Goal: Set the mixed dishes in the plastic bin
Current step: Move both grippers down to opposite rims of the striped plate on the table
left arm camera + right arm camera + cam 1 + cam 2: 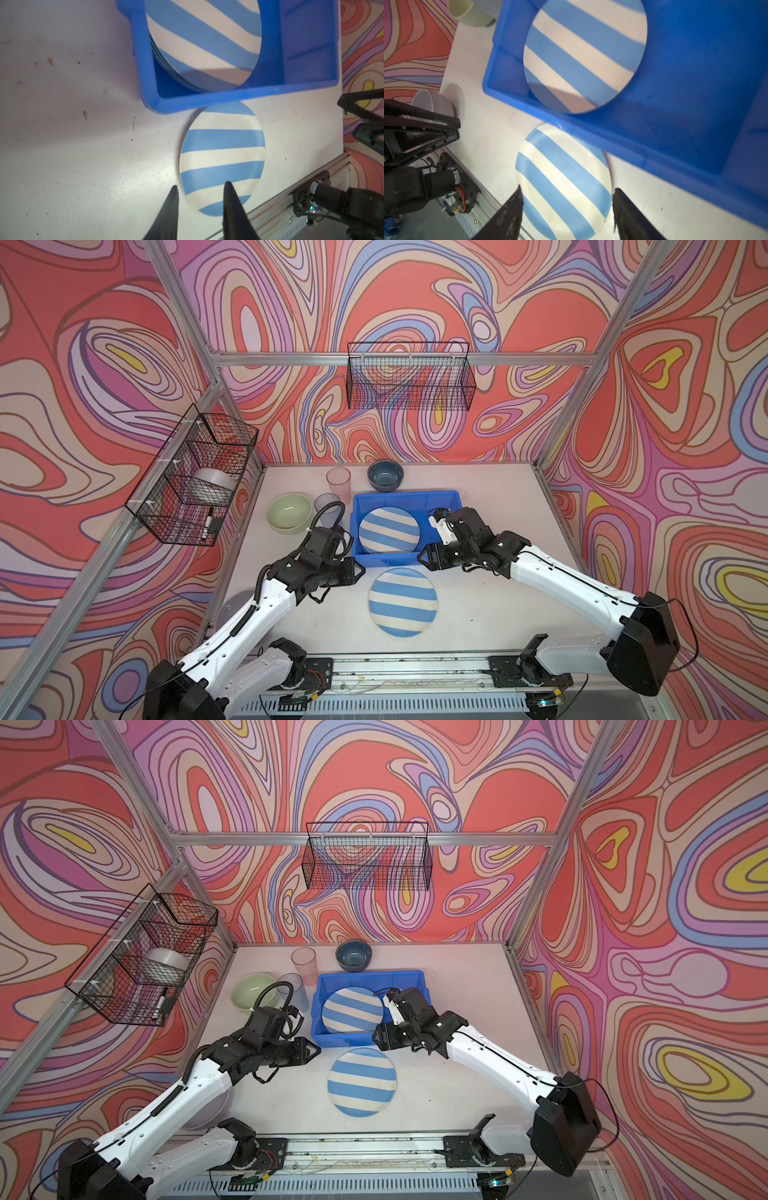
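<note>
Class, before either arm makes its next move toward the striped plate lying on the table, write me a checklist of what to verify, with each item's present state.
1. The loose striped plate lies flat on the table, nothing on it: ok.
2. The left end effector is open and empty: ok.
3. The right end effector is open and empty: ok.
4. The blue bin has room: the binned striped plate fills its left part in both top views, and the floor beside it is bare: ok.
5. Gap between the loose striped plate and the bin's near wall: almost none.
6. The two end effectors are apart, one on each side of the loose striped plate: ok.
</note>
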You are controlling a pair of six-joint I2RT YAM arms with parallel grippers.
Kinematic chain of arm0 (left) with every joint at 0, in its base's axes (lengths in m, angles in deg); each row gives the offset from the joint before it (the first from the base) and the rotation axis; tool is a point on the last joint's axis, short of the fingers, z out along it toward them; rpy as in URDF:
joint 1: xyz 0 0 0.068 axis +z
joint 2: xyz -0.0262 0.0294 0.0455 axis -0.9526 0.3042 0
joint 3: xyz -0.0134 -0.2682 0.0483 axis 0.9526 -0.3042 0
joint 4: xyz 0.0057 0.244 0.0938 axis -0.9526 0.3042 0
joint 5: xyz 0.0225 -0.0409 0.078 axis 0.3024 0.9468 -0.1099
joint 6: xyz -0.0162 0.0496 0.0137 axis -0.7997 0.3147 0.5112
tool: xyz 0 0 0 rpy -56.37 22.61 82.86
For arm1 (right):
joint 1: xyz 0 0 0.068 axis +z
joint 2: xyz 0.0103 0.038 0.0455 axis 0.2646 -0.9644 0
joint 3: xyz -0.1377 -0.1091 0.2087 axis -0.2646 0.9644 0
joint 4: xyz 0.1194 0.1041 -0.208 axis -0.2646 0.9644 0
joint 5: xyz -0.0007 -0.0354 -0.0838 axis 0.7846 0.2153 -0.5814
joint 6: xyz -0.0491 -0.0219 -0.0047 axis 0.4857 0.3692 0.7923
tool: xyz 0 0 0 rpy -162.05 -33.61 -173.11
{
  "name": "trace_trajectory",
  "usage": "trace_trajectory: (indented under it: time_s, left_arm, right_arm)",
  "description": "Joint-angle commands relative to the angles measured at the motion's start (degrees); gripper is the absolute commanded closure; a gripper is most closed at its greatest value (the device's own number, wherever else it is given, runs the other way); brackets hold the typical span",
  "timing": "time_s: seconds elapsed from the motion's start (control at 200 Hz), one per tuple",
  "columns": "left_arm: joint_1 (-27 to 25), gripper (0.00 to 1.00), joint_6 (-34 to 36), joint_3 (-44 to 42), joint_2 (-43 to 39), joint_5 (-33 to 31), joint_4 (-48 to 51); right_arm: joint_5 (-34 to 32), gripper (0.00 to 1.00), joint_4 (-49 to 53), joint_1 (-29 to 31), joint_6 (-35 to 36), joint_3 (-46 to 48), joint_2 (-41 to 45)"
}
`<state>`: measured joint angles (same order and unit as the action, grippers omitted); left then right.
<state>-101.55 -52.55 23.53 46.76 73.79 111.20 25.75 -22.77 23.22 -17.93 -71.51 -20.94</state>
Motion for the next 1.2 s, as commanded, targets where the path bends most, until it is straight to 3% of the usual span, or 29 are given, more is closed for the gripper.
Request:
trace_trajectory:
  time_s: [0.0,0.21,0.476,0.676,1.192]
  left_arm:
    - [-3.4,0.76,-4.1,-4.6,-0.2,-2.3,-2.7]
    - [-5.8,0.80,-4.6,-10.8,1.4,-3.1,-7.3]
    - [-8.9,0.86,-6.6,-15.8,3.5,-2.6,-16.0]
    - [-9.6,0.89,-7.4,-16.6,6.9,-3.0,-18.8]
    - [-9.8,0.96,-9.2,-18.2,13.1,-4.2,-22.7]
  right_arm:
    - [2.2,0.36,-3.8,0.9,-5.2,5.9,5.6]
    - [-2.7,0.48,-6.6,2.6,-12.7,17.2,12.0]
    - [-1.4,0.54,-18.9,2.6,-16.9,27.2,9.8]
    - [-1.0,0.57,-26.8,2.6,-19.8,30.2,6.4]
    - [2.9,0.59,-34.4,2.6,-20.1,31.9,-2.0]
